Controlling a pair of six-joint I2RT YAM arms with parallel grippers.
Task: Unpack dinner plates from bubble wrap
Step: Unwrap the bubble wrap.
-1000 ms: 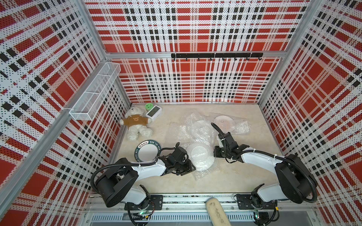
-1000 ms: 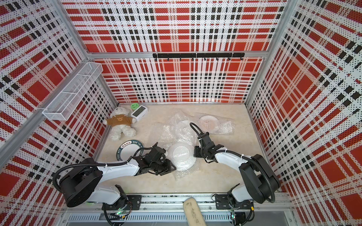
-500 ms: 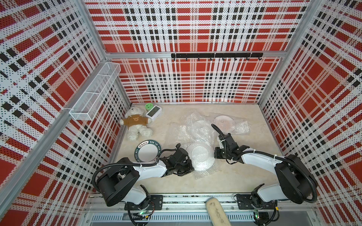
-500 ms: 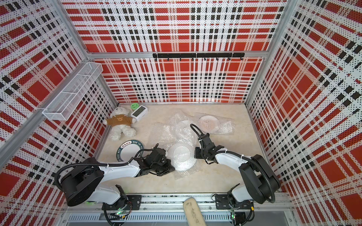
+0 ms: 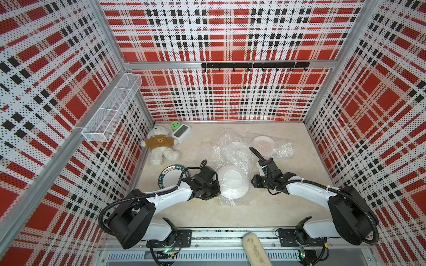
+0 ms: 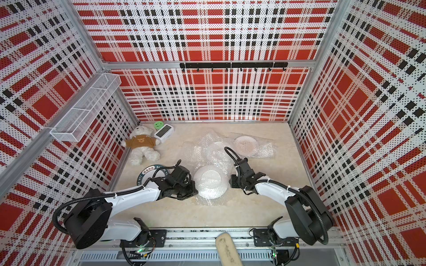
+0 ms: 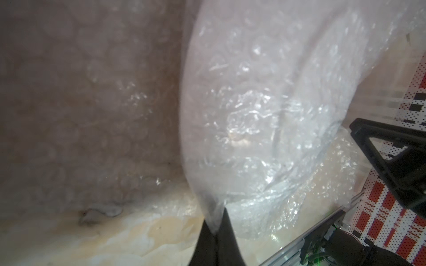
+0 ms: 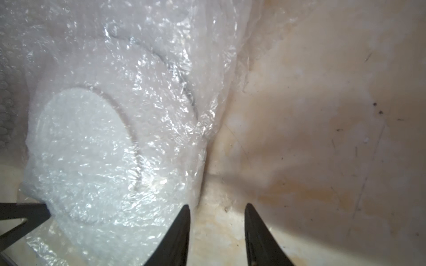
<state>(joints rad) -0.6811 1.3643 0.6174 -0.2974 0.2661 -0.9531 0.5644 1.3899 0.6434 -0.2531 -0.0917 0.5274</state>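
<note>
Since a second ago the left tool [image 7: 215,226] has clenched, and its black fingers now pinch a fold of the bubble wrap [image 7: 253,119] at the left edge of the wrapped plate [image 5: 232,182]. The right tool [image 8: 216,207] has released. Its fingers stand apart with only bare tabletop [image 8: 322,138] between them, just beside the wrap's right edge. That plate sits near the middle front of the tabletop, between the two tools, covered by its sheet. Behind it lies a second wrapped plate [image 5: 235,150]. Farther back and to the right, a pinkish-marked plate [image 5: 261,142] rests on loose wrap. An unwrapped plate [image 5: 171,178] with a dark lettered rim lies on the left, partly hidden by the left arm. Beyond it, in the back left corner, are a teddy bear [image 5: 161,145] and a small white clock [image 5: 181,133].
</note>
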